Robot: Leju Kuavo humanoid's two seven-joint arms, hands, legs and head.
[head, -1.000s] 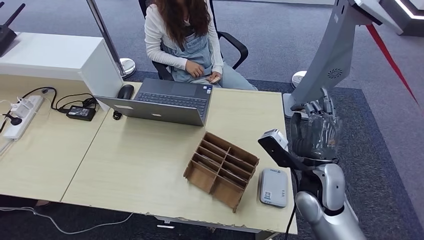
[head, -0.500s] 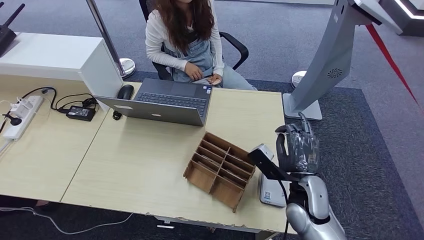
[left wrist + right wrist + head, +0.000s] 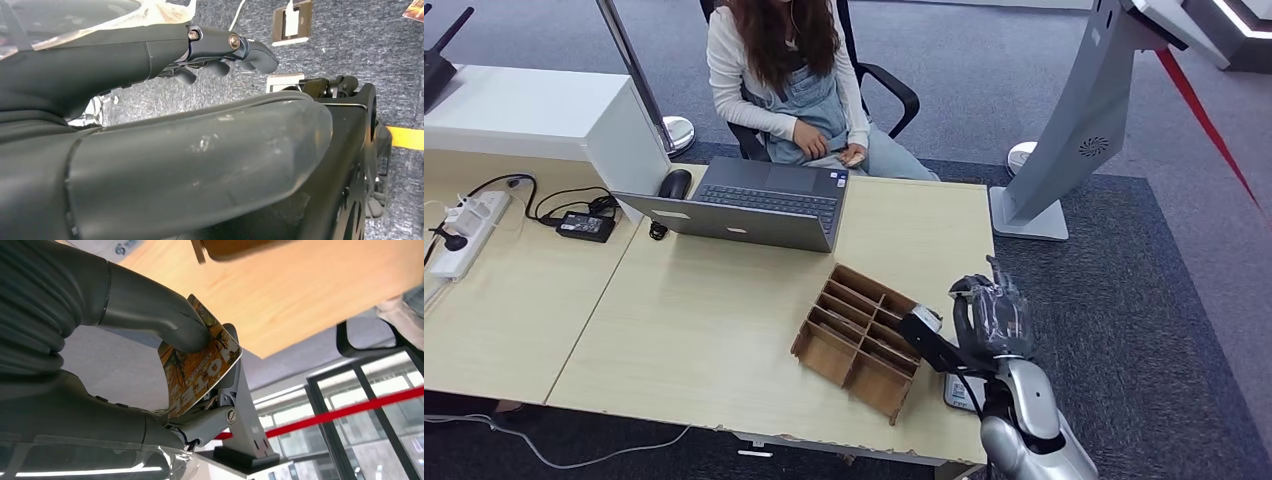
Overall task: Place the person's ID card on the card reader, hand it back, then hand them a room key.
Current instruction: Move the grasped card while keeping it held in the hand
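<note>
A: Desk point(image 3: 724, 330) edges noted first. Right hand point(image 3: 990, 315) hung over the near right corner of the pale wood top, beside the brown divided card holder point(image 3: 864, 338). Grey card reader point(image 3: 959, 390) lay flat at that corner, mostly hidden under the wrist and its black camera.

B: Room to move?

A: Bare wood stretched from the holder to the laptop point(image 3: 754, 205), and dark carpet point(image 3: 1144, 300) lay open past the desk's right edge as far as the grey kiosk stand point(image 3: 1064, 130). Person point(image 3: 789, 80) sat in a chair behind the far edge, hands in lap holding something small; I could not tell what.

B: Surface and surroundings?

A: Light wood desk, chipped along the near edge. A second desk adjoined on the left with a power strip point(image 3: 469, 230), a black adapter point(image 3: 586, 225) and cables. A mouse point(image 3: 675, 183) sat next to the laptop.

B: Fingers?

A: In the head view the right fingers were curled together, contents unreadable. In the right wrist view the thumb pressed an orange-brown patterned room key card point(image 3: 197, 365) against the fingers point(image 3: 220, 417), so it was pinched. Left hand point(image 3: 165, 150) in its wrist view hung above grey floor carpet, fingers point(image 3: 220, 47) open with nothing seen in them.
</note>
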